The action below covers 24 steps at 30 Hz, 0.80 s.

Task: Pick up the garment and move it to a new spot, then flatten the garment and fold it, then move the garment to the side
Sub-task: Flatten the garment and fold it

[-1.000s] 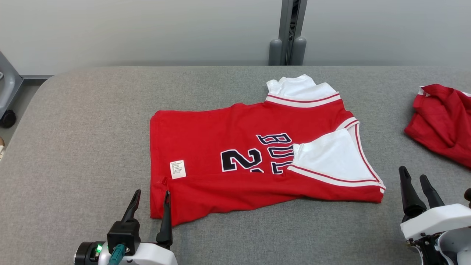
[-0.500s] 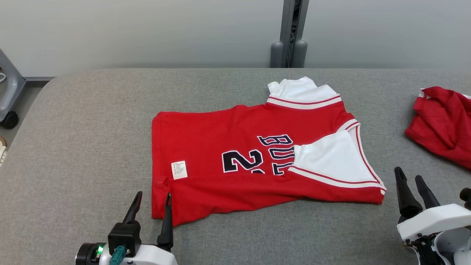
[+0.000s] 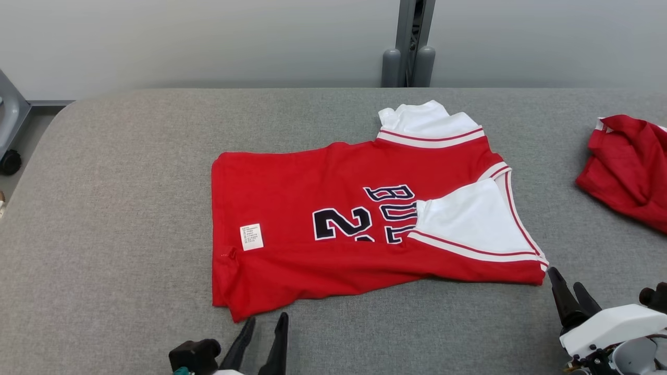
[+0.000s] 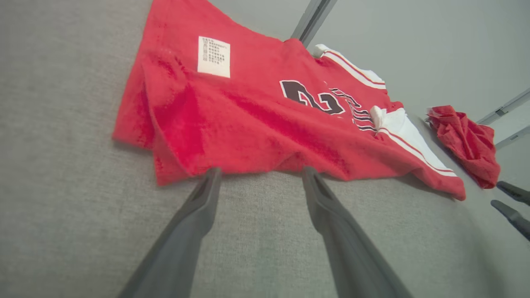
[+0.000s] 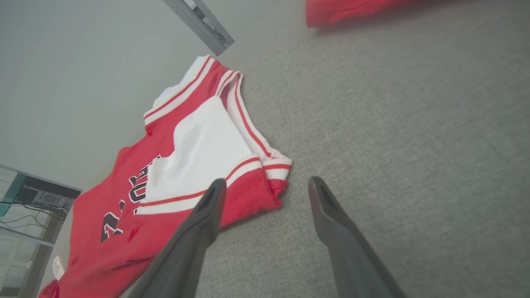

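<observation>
Stretching across the whole scene, the grey table (image 3: pixel 104 219) wears a coarse woven cover and rounds off at its far left corner. The garment (image 3: pixel 312 208), a red sleeveless jersey of fine knit, lies flat near the table's middle. It is roughly rectangular, with its hem to the left and its shoulders to the right, and its near long edge is turned over into a rumpled band. White panels edged with ribbed red-and-white stripes show at its far right shoulder and as a smooth triangle at its near right. Dark, white-outlined numerals and letters cross the chest. A second red cloth (image 3: pixel 625 166) sits crumpled in a soft heap at the far right, well apart from the garment. The right gripper (image 3: pixel 564 278), white-bodied with two tapered dark fingers, stands spread and empty just beside the garment's near right corner. The left gripper (image 3: pixel 266 325) is likewise spread and holds nothing, its matte fingertips just short of the folded near edge, towards the left corner. A small white rectangular label (image 3: pixel 251 237) with fine print lies on the red knit near the hem.
</observation>
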Motion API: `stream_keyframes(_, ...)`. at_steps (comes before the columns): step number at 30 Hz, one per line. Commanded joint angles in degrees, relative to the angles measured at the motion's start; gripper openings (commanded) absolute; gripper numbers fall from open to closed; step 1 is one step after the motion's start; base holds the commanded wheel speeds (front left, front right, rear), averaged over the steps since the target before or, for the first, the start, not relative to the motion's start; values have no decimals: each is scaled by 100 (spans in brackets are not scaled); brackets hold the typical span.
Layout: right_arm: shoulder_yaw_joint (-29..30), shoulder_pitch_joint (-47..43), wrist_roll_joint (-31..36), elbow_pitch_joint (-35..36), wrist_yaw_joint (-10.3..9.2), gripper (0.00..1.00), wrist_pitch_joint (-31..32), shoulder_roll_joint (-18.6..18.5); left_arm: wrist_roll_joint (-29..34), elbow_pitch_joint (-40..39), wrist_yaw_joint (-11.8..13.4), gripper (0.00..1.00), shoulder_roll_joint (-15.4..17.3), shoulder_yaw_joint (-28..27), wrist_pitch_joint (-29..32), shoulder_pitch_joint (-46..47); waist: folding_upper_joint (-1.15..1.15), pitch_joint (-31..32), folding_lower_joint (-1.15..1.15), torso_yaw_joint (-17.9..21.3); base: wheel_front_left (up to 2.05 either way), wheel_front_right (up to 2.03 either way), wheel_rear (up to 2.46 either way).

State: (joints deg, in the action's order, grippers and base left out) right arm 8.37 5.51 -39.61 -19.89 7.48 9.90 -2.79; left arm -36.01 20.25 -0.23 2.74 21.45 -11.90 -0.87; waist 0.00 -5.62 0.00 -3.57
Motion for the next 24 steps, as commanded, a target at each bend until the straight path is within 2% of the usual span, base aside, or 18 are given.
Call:
stream_keyframes(1,-3,61,-48,-35,3,100,32,-28,-126,-10,-20,100,37,19,39,88,0,-22,0,-10,0,0,0)
stream_keyframes(8,-134,203,-76,-198,3,100,94,-30,-1054,59,44,100,32,340,365,365,0,-129,0,-35,0,0,0)
stream_keyframes(10,-172,266,-65,-237,3,100,88,-29,-1526,25,45,100,34,366,439,436,0,-161,0,-34,0,0,0)
stream_keyframes(15,-257,398,-84,-324,3,100,62,-29,-2322,121,218,100,34,303,379,634,0,-223,0,-20,0,0,0)
stream_keyframes(18,-313,457,-105,-365,3,100,47,-29,-2591,289,314,100,35,190,216,802,0,-271,0,-24,0,0,0)
stream_keyframes(24,-357,495,-139,-407,3,100,50,-28,-2481,564,451,100,40,92,19,974,0,-343,0,-36,0,0,0)
